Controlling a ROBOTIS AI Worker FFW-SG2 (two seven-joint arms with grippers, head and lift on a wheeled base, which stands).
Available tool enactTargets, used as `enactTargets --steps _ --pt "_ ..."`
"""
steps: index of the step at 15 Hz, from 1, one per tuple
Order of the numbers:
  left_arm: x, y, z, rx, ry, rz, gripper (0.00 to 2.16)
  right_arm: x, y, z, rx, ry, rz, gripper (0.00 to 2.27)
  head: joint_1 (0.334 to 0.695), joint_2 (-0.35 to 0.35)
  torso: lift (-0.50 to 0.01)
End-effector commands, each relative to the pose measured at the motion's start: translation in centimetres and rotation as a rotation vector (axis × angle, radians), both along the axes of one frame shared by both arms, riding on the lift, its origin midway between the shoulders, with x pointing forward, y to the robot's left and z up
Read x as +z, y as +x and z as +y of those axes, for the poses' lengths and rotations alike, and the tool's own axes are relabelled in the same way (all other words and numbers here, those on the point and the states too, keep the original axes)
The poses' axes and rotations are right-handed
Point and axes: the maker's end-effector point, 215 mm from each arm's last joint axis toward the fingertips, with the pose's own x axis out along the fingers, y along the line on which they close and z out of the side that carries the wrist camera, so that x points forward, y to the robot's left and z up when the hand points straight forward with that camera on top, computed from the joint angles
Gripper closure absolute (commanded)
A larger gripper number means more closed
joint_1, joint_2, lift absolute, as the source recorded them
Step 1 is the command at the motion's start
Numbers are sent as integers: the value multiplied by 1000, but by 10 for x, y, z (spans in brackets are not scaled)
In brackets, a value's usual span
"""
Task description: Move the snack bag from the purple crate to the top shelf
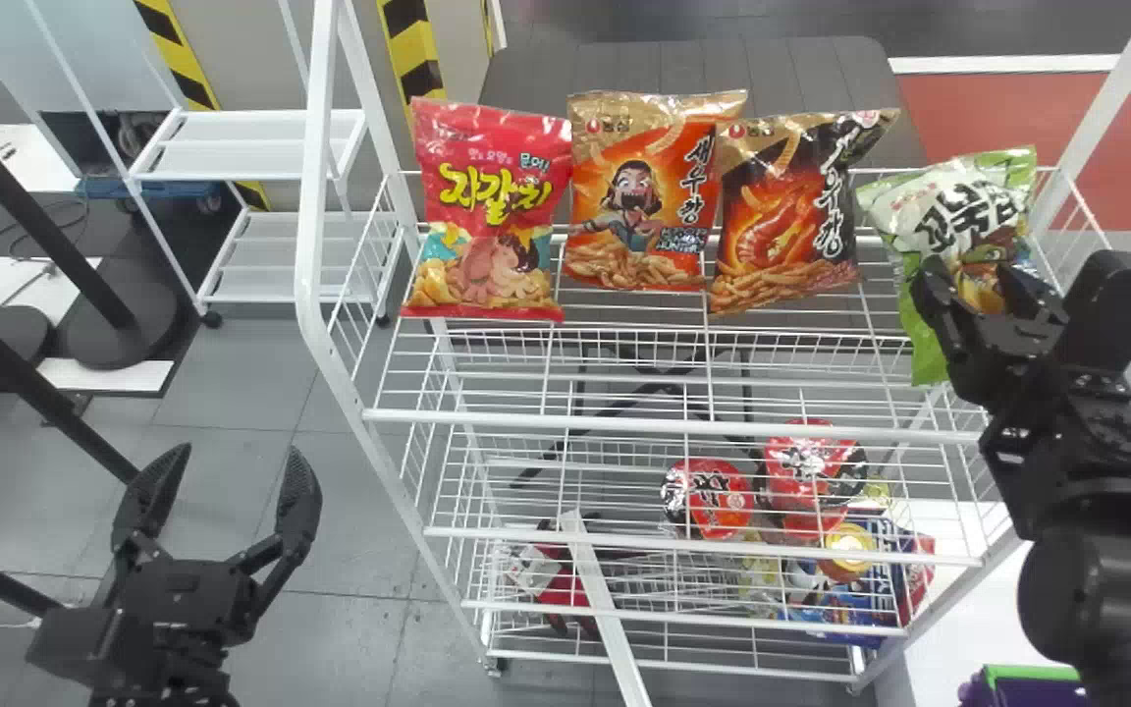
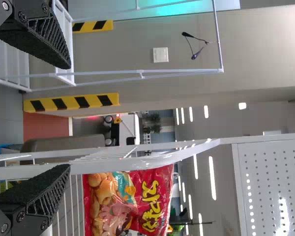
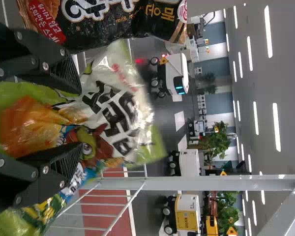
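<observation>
A red snack pouch [image 1: 490,211] stands upright, with an orange pouch [image 1: 639,196] just to its right and a black-and-orange pouch [image 1: 786,216] farther right. Below and to the right of the red snack pouch sit red-lidded cups [image 1: 708,499]. To its left, a white tiered cart [image 1: 251,157] stands near yellow-and-black striping [image 1: 178,54], with black round-based stands [image 1: 124,324] farther left. Well beyond it are wheeled machines [image 3: 173,73] and leafy plants [image 3: 216,142].

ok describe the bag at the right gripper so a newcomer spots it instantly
Find the tall white wire rack, then the right end of its top row. The shiny green and white snack bag is there, between the fingers of the black right gripper. Its neighbours are mostly red, orange or black.
</observation>
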Motion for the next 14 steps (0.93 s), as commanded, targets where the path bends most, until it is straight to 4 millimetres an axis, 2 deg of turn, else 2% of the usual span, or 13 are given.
enactTargets --steps 1,6,10,14 --pt "0 0 0 1 -1 0 100 -2 -1 -5 -11 4 6 356 695 85 9" --pt "1 0 3 4 1 -2 100 -12 -12 -3 -2 0 59 286 695 78 9" --pt "2 0 3 6 0 -4 100 -3 -18 8 24 -10 105 228 695 88 9" --pt "2 0 5 9 -5 -5 100 -16 -24 6 26 -26 198 167 695 100 9"
